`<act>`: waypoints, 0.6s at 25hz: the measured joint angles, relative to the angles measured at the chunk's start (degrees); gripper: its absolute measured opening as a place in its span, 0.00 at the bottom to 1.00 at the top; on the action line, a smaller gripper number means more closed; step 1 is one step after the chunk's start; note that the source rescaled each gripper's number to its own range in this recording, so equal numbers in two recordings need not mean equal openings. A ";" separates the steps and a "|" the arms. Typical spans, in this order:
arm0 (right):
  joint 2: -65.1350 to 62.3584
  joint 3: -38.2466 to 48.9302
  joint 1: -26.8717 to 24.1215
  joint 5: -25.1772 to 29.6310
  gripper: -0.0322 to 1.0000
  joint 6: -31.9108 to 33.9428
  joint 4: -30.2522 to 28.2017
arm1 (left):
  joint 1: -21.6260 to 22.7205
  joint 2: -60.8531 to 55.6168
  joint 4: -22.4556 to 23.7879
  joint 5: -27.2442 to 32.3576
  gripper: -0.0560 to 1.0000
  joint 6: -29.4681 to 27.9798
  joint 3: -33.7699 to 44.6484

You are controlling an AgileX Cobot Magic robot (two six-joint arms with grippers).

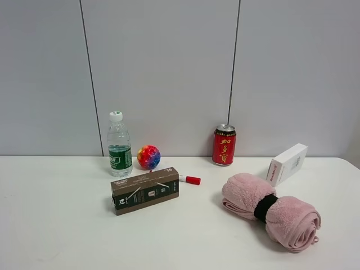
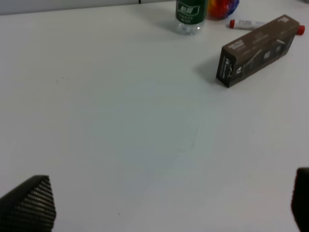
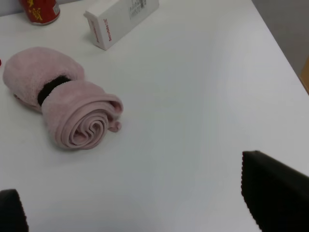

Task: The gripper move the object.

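Note:
The clear water bottle (image 1: 120, 147) with a green label and white cap stands upright at the back left of the white table. Only its lower part shows in the left wrist view (image 2: 190, 14), far from my left gripper (image 2: 164, 208). That gripper's black fingertips (image 2: 29, 205) stand wide apart, open and empty above bare table. My right gripper (image 3: 140, 208) is also open and empty, near the pink towel. Neither arm shows in the exterior view.
A rainbow ball (image 1: 148, 157) sits right of the bottle, and a brown box (image 1: 145, 190) and a red-capped marker (image 1: 189, 179) lie in front. A red can (image 1: 224, 145), a white box (image 1: 287, 163) and a rolled pink towel (image 1: 270, 209) are on the right. The table's right edge (image 3: 282, 43) is close.

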 joint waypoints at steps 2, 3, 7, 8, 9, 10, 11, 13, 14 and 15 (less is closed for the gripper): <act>0.00 0.00 0.00 0.00 0.80 0.00 0.05 | 0.00 0.00 0.00 0.00 1.00 0.00 0.00; 0.00 0.00 0.00 0.00 0.80 0.31 0.05 | 0.00 0.00 0.00 0.00 1.00 0.00 0.00; 0.00 0.00 0.00 0.00 0.80 0.31 0.18 | 0.00 0.00 0.00 0.00 1.00 0.00 0.00; 0.00 0.00 0.00 0.00 0.80 0.31 0.18 | 0.00 0.00 0.00 0.00 1.00 0.00 0.00; 0.00 0.00 0.00 0.00 0.80 0.31 0.18 | 0.00 0.00 0.00 0.00 1.00 0.00 0.00; 0.00 0.00 0.00 0.00 0.80 0.31 0.18 | 0.00 0.00 0.00 0.00 1.00 0.00 0.00; 0.00 0.00 0.00 0.00 0.80 0.31 0.18 | 0.00 0.00 0.00 0.00 1.00 0.00 0.00; 0.00 0.00 0.00 0.00 0.80 0.31 0.18 | 0.00 0.00 0.00 0.00 1.00 0.00 0.00; 0.00 0.00 0.00 0.00 0.80 0.31 0.18 | 0.00 0.00 0.00 0.00 1.00 0.00 0.00; 0.00 0.00 0.00 0.00 0.80 0.31 0.18 | 0.00 0.00 0.00 0.00 1.00 0.00 0.00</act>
